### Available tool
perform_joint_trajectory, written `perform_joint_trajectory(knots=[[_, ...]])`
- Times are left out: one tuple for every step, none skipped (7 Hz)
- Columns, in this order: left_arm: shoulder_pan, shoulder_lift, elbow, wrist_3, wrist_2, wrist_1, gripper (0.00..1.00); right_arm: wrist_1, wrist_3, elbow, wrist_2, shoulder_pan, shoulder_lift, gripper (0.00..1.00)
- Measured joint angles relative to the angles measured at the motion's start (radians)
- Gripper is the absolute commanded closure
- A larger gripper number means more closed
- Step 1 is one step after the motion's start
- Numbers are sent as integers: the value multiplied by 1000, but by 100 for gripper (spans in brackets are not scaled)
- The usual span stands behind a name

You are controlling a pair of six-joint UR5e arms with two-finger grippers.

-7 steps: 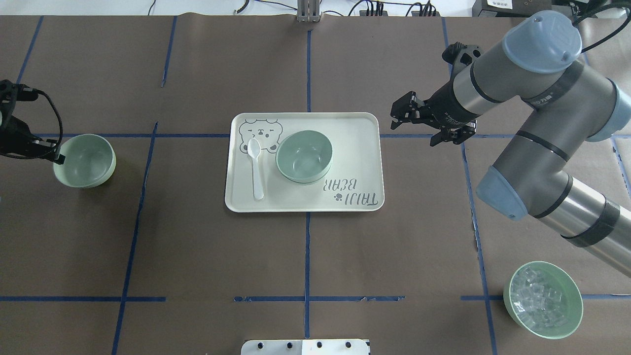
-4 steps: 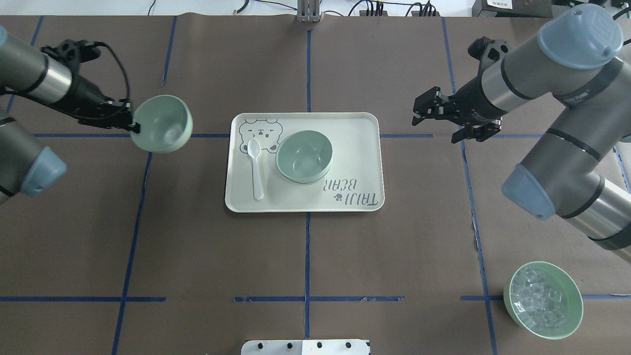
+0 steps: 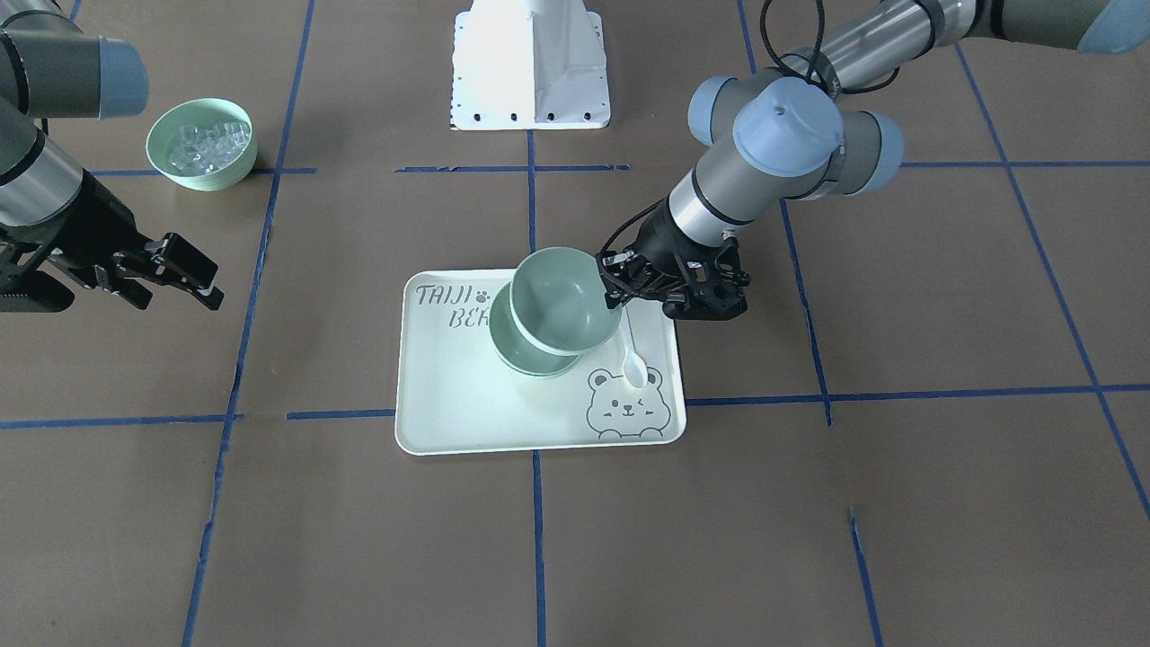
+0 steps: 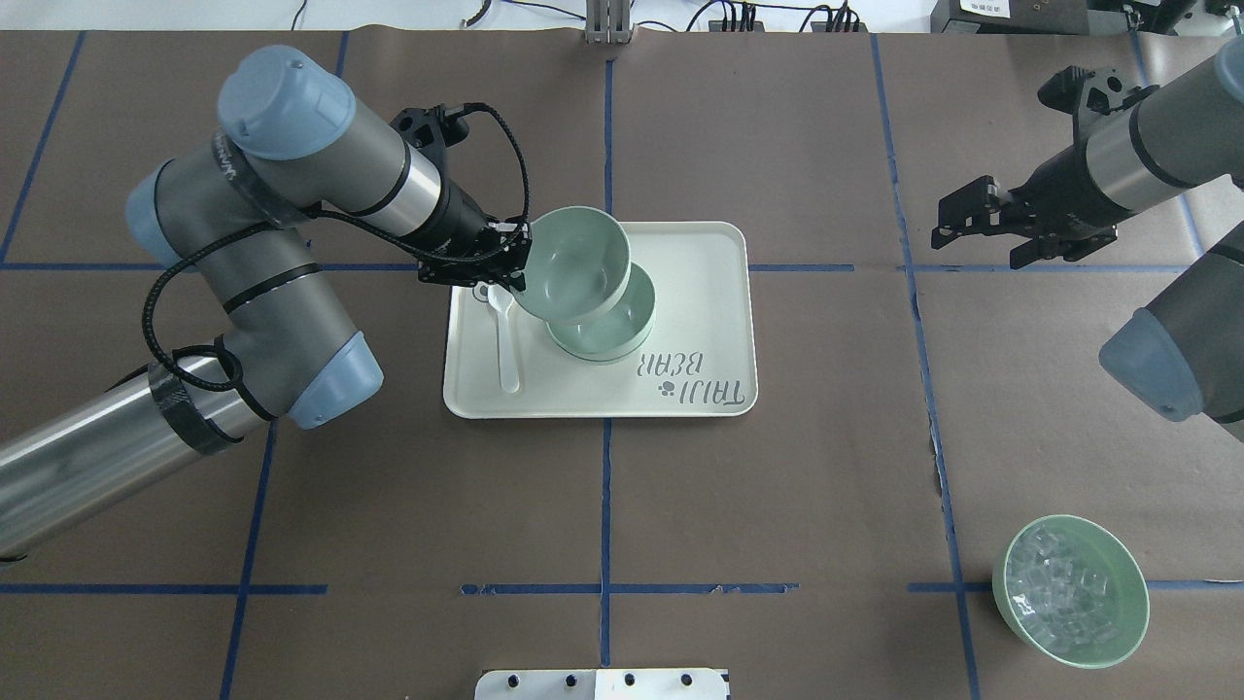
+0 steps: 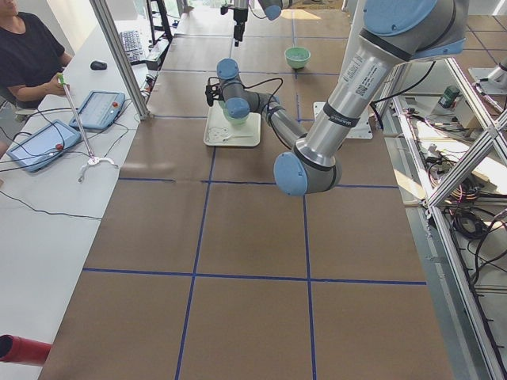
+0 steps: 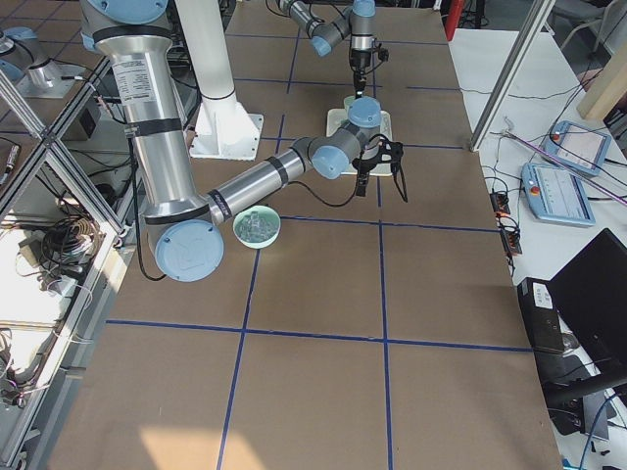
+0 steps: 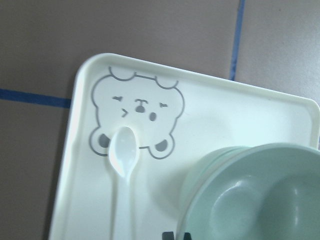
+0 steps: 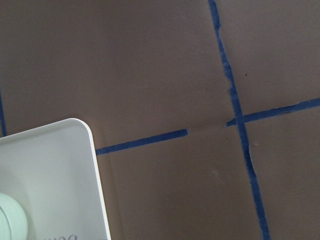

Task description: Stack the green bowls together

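My left gripper [image 4: 522,261] is shut on the rim of a pale mint-green bowl [image 4: 573,258] and holds it tilted over the far left part of a matching green bowl [image 4: 614,335] that stands on the bear-print tray [image 4: 700,292]. The front view shows the held bowl [image 3: 561,305] overlapping the tray bowl [image 3: 526,355]; I cannot tell whether they touch. The left wrist view shows the held bowl [image 7: 270,200] close up. A third separate green bowl shows. My right gripper [image 4: 957,226] is open and empty, off the tray to the right.
A white spoon [image 4: 507,350] lies on the tray's left part, just under my left gripper. A green bowl of clear cubes [image 4: 1069,591] stands at the near right of the table. Blue tape lines cross the brown table cover.
My left arm has carried the green bowl from the table's left side to over the tray bowl. My right arm has drawn back to the right, away from the tray.
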Motion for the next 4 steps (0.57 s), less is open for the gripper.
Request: perform_joint_trajectory(knots=[[14, -12, 4, -3, 34, 15, 100, 1, -10, 0, 1, 3, -8, 0], [22, -16, 8, -3, 56, 23, 100, 3, -13, 0, 1, 3, -13, 0], [34, -17, 14, -1, 71, 30, 100, 4, -14, 0, 1, 3, -15, 0], [52, -20, 20, 0, 90, 31, 100, 4, -14, -1, 1, 3, -16, 0]])
